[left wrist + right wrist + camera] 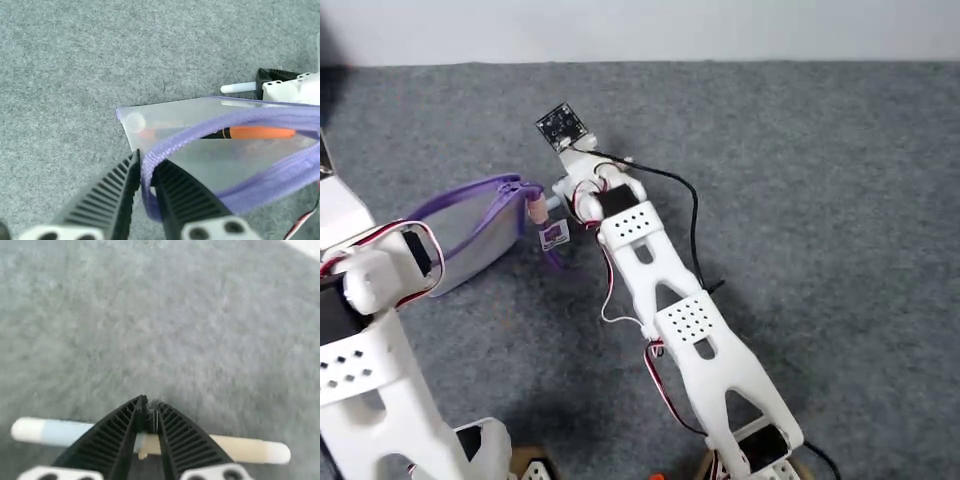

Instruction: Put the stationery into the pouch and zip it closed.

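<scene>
Purple-zipped clear pouch [480,235] lay near the left edge of the grey tabletop [820,200], with an orange pen [255,132] inside. Left claw [144,165] was clamped on its zipper edge. Right claw [148,407], jaws together, hung over a white stick [50,432] beside the pouch.

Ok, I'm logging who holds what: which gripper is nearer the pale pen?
Right. The right gripper is shut just above the pale pen; the left gripper clamps the zip edge of the pouch at its end away from that pen.
</scene>
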Robot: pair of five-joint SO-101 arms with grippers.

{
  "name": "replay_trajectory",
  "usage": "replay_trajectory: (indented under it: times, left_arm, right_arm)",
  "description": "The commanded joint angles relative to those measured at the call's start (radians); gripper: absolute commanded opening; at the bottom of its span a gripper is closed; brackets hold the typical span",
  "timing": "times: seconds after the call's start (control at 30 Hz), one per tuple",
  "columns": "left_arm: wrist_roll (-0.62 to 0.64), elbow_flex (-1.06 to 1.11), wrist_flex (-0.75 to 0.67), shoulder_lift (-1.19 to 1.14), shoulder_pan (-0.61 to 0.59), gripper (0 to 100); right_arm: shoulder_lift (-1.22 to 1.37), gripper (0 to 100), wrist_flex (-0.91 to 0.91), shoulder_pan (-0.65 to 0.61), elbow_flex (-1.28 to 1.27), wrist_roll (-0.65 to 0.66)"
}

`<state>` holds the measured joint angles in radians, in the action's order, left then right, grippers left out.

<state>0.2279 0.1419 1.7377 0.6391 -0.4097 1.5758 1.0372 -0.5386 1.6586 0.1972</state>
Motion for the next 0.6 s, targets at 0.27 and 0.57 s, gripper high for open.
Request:
replay_trajectory:
  times: [0.27,0.57]
  left_arm:
    - [0.009,-0.004,0.008,0.009,0.011,1]
    - [0.009,-0.002,0.008,0.009,0.011,1]
  right_arm:
    - [-0.246,0.8,0.458,0.044,0.023,0.015]
    - [-0.387,1.3,0.756,0.044,0.021,0.017]
